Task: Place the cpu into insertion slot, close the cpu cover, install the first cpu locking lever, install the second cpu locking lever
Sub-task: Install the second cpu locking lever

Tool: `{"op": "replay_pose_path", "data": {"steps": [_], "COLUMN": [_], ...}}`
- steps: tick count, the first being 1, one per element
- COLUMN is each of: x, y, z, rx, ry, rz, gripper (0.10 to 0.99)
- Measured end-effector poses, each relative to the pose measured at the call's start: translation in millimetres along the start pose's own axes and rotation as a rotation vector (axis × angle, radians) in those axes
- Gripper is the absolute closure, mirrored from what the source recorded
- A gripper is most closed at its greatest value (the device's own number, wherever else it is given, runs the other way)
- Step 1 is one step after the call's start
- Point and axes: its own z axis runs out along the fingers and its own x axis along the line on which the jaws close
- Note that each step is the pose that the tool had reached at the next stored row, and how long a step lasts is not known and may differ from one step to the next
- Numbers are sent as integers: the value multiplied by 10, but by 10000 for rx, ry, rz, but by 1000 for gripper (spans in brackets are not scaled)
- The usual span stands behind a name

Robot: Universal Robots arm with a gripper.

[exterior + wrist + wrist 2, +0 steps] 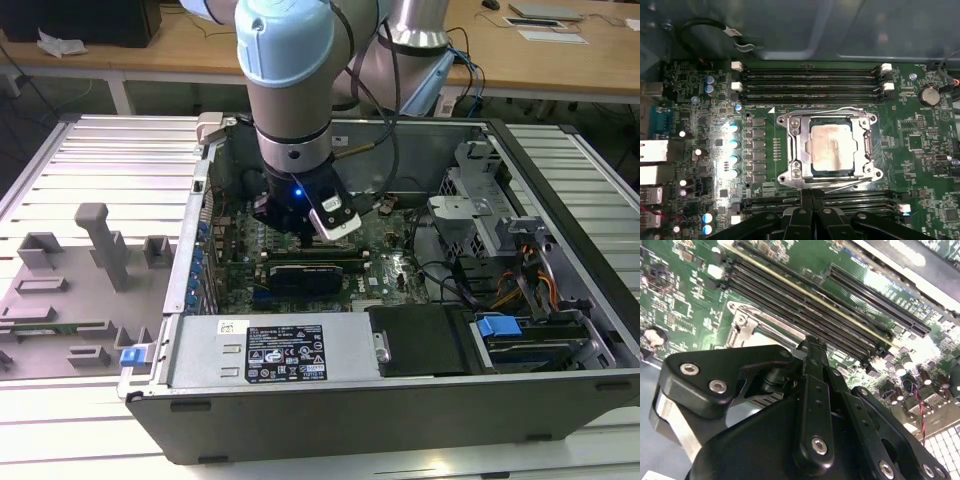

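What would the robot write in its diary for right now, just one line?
cpu: seated in insertion slot | cpu cover: closed over it | gripper: shut, empty, beside cover's edge | computer case: open

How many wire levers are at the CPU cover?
2. One lever along the cover's side away from the gripper, the other lever on the side nearest it; ends partly hidden.

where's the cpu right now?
In the first wrist view the cpu sits in the socket under the cover, between the memory slots, just beyond the pincer.
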Motion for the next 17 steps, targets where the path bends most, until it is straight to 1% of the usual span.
{"op": "replay_pose_path", "data": {"steps": [6,7,9,10,12,14,15,17], "x": [62,72,85,99,118,125,128,136], "y": [-47,-58,-70,-75,-81,-84,-86,-93], "z": [31,37,44,57,75,88,102,136], "rx": [-238,-308,-397,-478,-592,-678,-741,-822], "ry": [3,4,7,9,10,12,12,15], "rz": [24,34,43,52,65,75,84,90], "gripper": [980,980,980,980,980,980,980,980]}}
